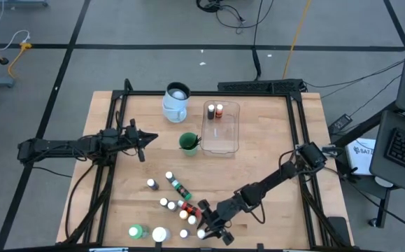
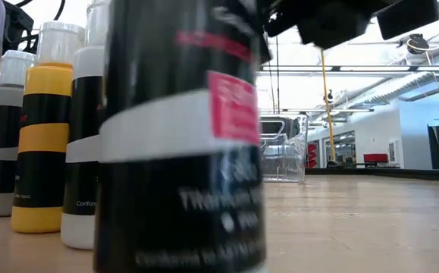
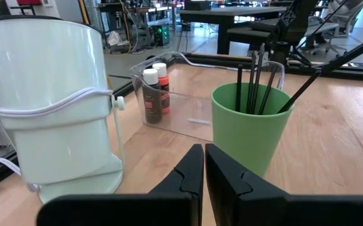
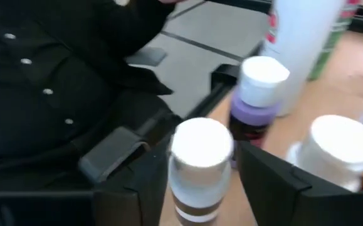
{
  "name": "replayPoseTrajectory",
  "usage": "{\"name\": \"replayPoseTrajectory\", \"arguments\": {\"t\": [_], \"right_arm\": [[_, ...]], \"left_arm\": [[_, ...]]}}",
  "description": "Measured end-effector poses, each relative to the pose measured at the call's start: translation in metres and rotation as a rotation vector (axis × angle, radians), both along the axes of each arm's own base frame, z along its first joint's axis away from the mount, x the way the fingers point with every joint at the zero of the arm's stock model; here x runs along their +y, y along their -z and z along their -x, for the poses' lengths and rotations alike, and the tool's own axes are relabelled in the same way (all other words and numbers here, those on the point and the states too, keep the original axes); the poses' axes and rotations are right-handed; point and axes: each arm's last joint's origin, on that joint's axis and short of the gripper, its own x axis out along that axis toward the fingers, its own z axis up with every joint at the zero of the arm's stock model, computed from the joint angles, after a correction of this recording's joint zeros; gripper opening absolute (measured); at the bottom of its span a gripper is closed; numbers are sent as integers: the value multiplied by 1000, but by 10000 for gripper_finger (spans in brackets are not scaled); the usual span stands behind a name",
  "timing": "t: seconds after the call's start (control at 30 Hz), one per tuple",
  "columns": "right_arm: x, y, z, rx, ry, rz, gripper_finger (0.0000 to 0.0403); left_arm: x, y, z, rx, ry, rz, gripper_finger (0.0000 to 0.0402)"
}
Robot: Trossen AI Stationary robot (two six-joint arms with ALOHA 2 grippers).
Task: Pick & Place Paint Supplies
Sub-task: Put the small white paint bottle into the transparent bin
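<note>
At the near edge of the worktop, the right gripper (image 4: 200, 182) has open fingers around a white-capped bottle (image 4: 197, 166), probably not squeezed yet. The left gripper (image 3: 204, 179) waits closed near the left edge.

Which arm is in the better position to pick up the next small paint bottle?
The right. The right gripper is already down in the bottle cluster, its open fingers on either side of a white-capped bottle. The left gripper is shut, far off near the green cup.
</note>
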Motion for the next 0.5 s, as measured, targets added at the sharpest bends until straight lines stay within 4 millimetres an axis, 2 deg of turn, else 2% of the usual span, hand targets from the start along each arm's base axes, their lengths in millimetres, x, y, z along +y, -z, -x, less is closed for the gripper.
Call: {"name": "replayPoseTrajectory", "arguments": {"t": [0.23, 0.37, 0.43, 0.5], "right_arm": [[1, -1, 0, -8, -31, -15, 117], [1, -3, 0, -36, -36, 6, 111], [-1, -10, 1, -46, -5, 22, 111], [-3, -27, 6, -53, 57, 52, 111]], "left_arm": [[0, 0, 0, 4, 0, 1, 21], [0, 0, 0, 4, 0, 1, 21], [0, 0, 0, 4, 0, 2, 21], [0, 1, 0, 5, 0, 3, 21]]}}
